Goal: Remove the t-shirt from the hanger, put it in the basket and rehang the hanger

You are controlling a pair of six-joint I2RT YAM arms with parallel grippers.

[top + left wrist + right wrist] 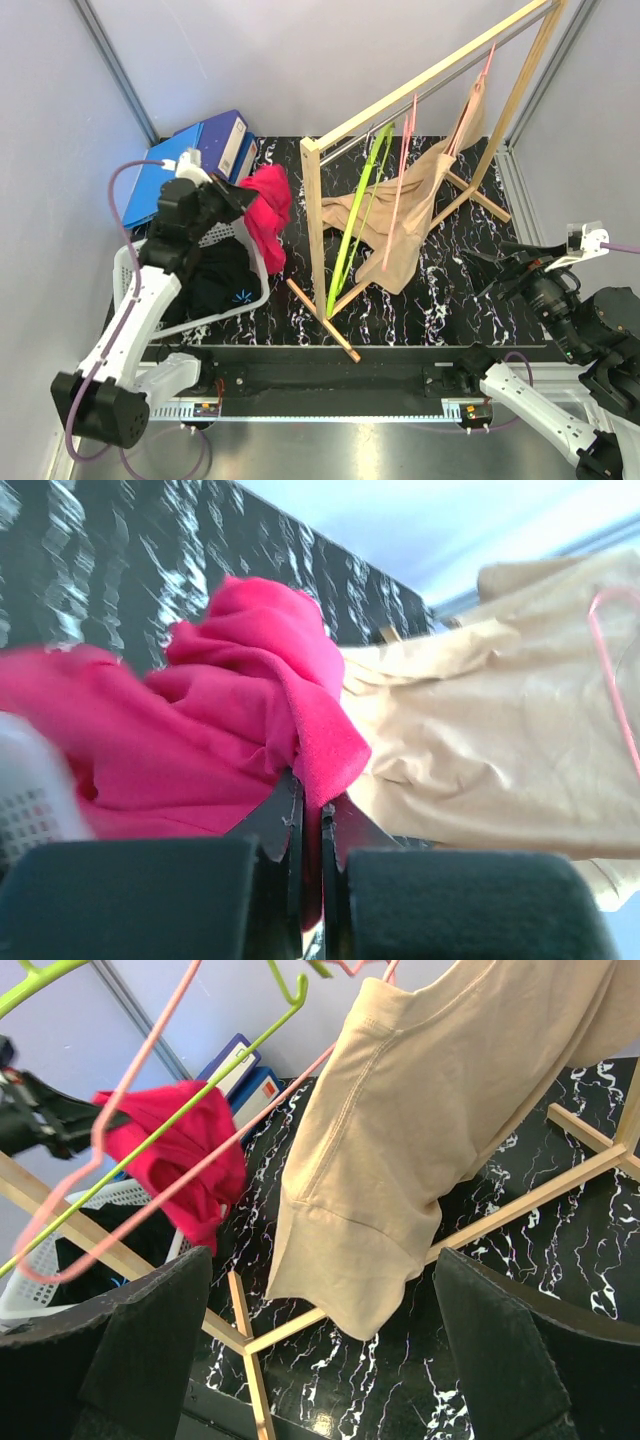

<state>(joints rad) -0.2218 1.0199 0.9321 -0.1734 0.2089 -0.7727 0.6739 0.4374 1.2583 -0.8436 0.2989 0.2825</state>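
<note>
A black, white-veined worktop point(440, 300) is seen under a wooden clothes rack point(314, 215), whose feet are planted on it. At the left, a white lattice basket point(230, 311) is filled with dark clothing point(222, 280). Blue binders point(215, 140) are stacked just behind the basket, in the far corner.

Matt cloth t-shirt point(268, 212), wooden rack point(315, 235)

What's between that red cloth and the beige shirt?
Top view: the rack's wooden post and a green hanger, between red cloth and beige shirt.
</note>
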